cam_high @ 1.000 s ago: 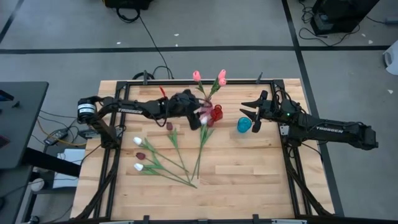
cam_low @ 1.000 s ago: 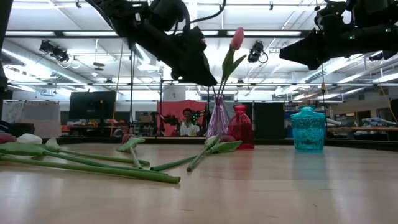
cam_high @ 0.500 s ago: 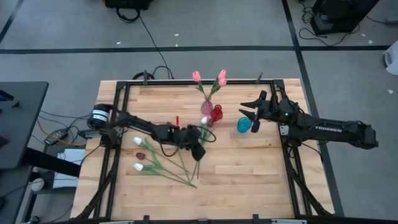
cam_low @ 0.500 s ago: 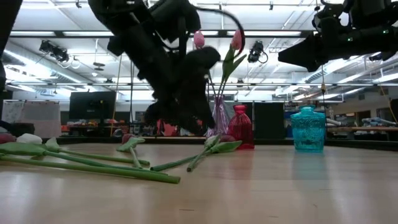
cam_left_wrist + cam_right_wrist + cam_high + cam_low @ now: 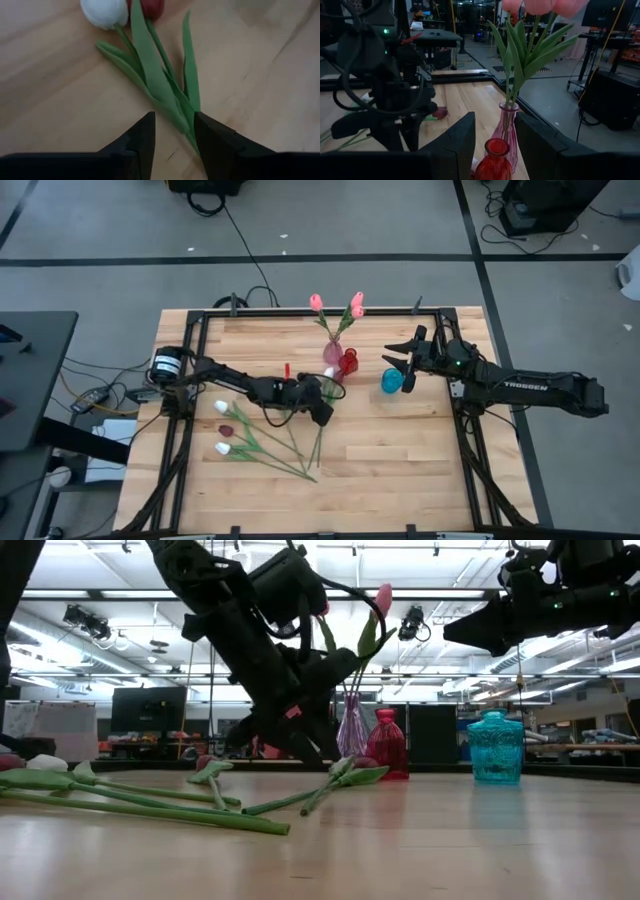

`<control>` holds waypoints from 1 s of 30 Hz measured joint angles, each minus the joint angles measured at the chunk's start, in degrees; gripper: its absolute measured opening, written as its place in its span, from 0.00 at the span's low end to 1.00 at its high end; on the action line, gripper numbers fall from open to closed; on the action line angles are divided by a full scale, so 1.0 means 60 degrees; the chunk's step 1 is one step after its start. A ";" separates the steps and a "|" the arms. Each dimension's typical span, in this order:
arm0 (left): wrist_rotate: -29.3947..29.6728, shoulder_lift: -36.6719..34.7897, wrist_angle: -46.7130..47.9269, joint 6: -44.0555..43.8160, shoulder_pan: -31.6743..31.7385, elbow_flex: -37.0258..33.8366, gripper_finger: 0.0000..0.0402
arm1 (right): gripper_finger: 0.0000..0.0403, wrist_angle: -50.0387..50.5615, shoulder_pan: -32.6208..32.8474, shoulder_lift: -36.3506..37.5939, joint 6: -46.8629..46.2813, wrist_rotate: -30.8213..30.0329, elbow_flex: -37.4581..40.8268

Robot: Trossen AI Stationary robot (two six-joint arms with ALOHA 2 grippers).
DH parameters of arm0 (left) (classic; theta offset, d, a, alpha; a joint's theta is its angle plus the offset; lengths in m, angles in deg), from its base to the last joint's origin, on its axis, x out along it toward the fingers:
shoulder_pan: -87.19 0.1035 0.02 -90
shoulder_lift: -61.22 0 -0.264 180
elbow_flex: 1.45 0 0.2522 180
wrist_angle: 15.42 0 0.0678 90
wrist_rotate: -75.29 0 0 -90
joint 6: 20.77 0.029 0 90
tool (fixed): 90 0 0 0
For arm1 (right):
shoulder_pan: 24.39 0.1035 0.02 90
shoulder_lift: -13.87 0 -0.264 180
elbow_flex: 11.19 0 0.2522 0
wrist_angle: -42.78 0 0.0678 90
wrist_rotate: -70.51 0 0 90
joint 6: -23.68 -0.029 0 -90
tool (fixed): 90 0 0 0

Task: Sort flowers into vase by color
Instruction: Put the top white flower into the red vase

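From above, the left gripper [image 5: 322, 412] reaches low over flowers [image 5: 262, 442] lying on the table [image 5: 400, 470], near the white tulip [image 5: 328, 373] it seems to be after. The right gripper [image 5: 405, 362] waits above the blue vase [image 5: 391, 381]. At table height, stems [image 5: 140, 802] lie flat; the pink vase [image 5: 351, 730] already holds pink tulips. The left wrist view shows fingers [image 5: 145, 135] apart, straddling a green stem [image 5: 170, 90], not clamped. The right wrist view shows its fingers [image 5: 462, 137] parted, empty, facing the red vase [image 5: 492, 162].

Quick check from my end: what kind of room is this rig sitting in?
Most likely a robotics lab or workshop: a wooden table in a black frame on grey taped floor, cables trailing across it, and ceiling strip lights over monitors behind.
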 joint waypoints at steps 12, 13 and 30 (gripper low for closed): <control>-0.0637 0.0771 -0.0305 0.0259 0.0024 0.0295 0.34 | 0.37 -0.0017 -0.0007 -0.0067 0.0007 0.0023 0.0000; -0.0507 0.0771 -0.0282 0.0405 0.0023 0.0295 0.33 | 0.37 -0.0084 -0.0007 -0.0119 0.0011 0.0022 0.0000; -0.0400 -0.0284 0.1330 0.1812 0.0296 0.0685 0.02 | 0.37 0.0643 -0.0025 0.0119 0.0266 -0.0643 0.0000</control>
